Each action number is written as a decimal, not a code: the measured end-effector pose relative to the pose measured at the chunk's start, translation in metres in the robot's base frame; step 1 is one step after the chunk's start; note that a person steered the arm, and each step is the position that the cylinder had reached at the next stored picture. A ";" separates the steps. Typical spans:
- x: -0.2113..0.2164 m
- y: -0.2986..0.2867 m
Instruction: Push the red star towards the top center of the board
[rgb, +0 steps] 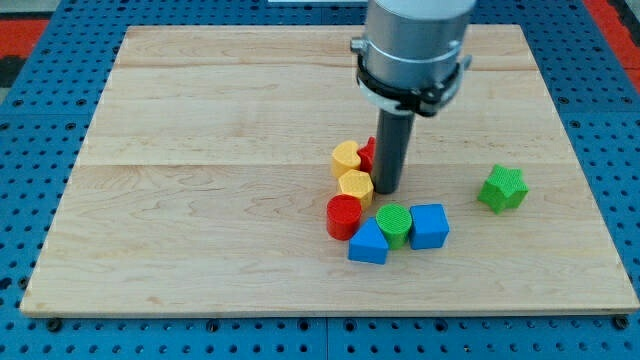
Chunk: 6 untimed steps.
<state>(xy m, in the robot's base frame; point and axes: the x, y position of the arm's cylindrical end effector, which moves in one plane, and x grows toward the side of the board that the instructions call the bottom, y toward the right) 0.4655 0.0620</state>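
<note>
Pressing my tip beside red star, mostly hidden behind rod mid-board, touching yellow blocks; no fingers on rig; next needs getting below star, pushing twd view's top

You could see only a small red bit of the red star; the rod hid the rest, so its shape was hard to tell. The arm was cut off by the view's top edge and covered part of the board. The blue block hid the green cylinder's lower left edge.
</note>
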 end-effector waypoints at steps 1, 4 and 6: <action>-0.046 -0.007; -0.158 -0.035; -0.158 -0.035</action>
<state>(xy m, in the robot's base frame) 0.3073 0.0268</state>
